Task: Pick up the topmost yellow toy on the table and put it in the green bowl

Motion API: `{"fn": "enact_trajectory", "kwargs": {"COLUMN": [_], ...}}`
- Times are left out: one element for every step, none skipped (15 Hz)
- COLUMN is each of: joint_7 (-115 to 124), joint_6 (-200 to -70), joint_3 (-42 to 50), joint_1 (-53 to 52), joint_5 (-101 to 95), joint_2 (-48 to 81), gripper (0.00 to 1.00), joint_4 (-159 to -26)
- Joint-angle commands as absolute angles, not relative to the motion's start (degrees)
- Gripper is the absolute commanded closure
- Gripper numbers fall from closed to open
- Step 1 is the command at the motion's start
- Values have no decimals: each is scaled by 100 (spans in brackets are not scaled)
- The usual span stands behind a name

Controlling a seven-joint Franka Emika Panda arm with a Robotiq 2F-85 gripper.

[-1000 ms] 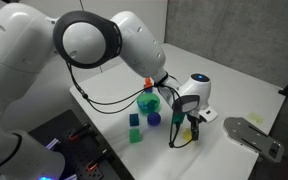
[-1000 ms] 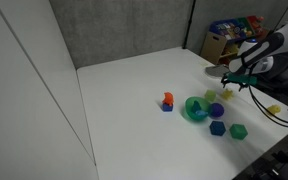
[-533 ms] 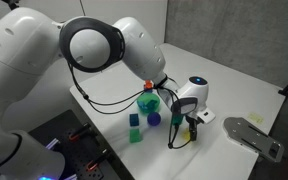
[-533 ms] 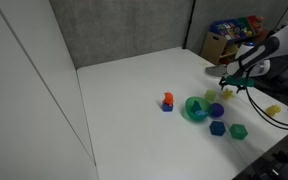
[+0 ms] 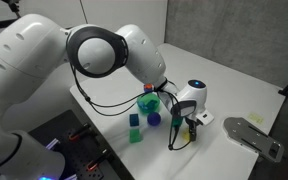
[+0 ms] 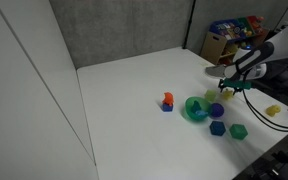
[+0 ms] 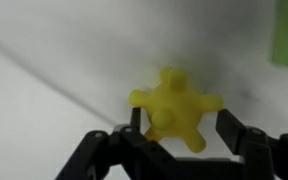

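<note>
Dropping lower over the last second, the pincer (image 7: 179, 128) now straddles the small bright yellow spiky plastic toy (image 7: 172, 105) — the wrist view shows it between the two black fingers (image 7: 225, 128), which stand spread wide and grip nothing yet. The round teal-green bowl (image 6: 196, 108) sits a short way from the pincer. The approach looks finished — closing on the toy should come next, then a short carry.

One green bowl (image 6: 192, 112), one green cube (image 6: 239, 130)
</note>
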State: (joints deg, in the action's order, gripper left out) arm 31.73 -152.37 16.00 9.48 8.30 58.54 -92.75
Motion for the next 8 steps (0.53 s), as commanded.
{"fn": "enact_trajectory", "kwargs": {"joint_7": [3144, 3138, 3152, 3157, 3155, 3168, 3167, 3168], "joint_6": [-15226, -15194, -15172, -15123, -15069, -15059, -15052, -15050], "joint_3": [1625, 1609, 1609, 1596, 1588, 1596, 1590, 1589], "joint_1": [911, 906, 890, 880, 865, 832, 807, 768], "joint_5": [964, 977, 989, 1014, 1040, 1070, 1109, 1131], "joint_2": [5953, 5883, 5815, 5701, 5589, 5460, 5338, 5171], "gripper": [53, 60, 68, 74, 77, 80, 82, 82], "joint_4": [-9100, -9140, -9180, -9237, -9286, -9347, -9402, -9472]}}
